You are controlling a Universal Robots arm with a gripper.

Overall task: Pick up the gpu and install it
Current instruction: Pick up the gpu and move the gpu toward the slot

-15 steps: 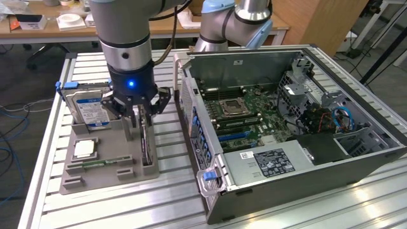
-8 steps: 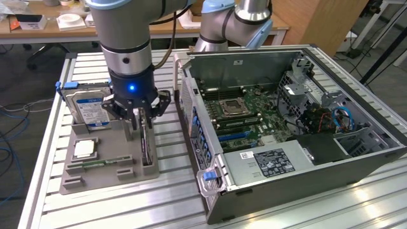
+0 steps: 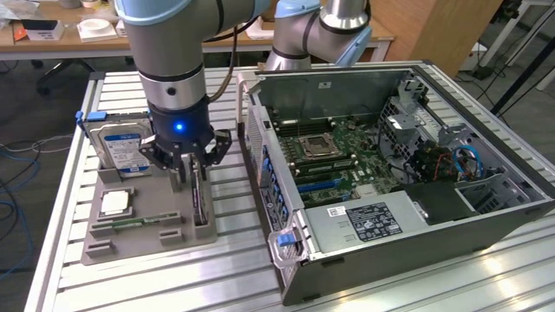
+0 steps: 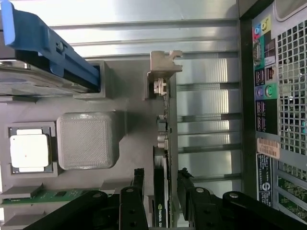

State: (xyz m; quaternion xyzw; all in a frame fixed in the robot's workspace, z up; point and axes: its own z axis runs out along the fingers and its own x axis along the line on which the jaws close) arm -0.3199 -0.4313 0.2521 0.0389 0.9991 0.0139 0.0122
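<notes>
Pick-up step: gripper [image 4: 160, 173] released, jaws astride gpu [image 4: 167, 134] upright in tray [image 4: 129, 96]; grip needs even, centred squeeze

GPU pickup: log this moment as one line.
hand: open, astride gpu | gpu: on edge in grey holder, not lifted | case: open, gpu not installed

The gpu [image 4: 165, 158] is seen as a black board edge with a silver bracket. The hand [image 3: 192, 175] is coloured black, and a blue light is lit above it. The tray [image 3: 147, 244] is finished in matt grey. The drive [image 3: 121, 146] is labelled in blue and white and framed in blue. The worktop [image 3: 139, 289] is ribbed in silver. A green motherboard [image 3: 347, 153] is enclosed by the dark grey case [image 3: 416, 260], whose rear is patterned with fine mesh.
</notes>
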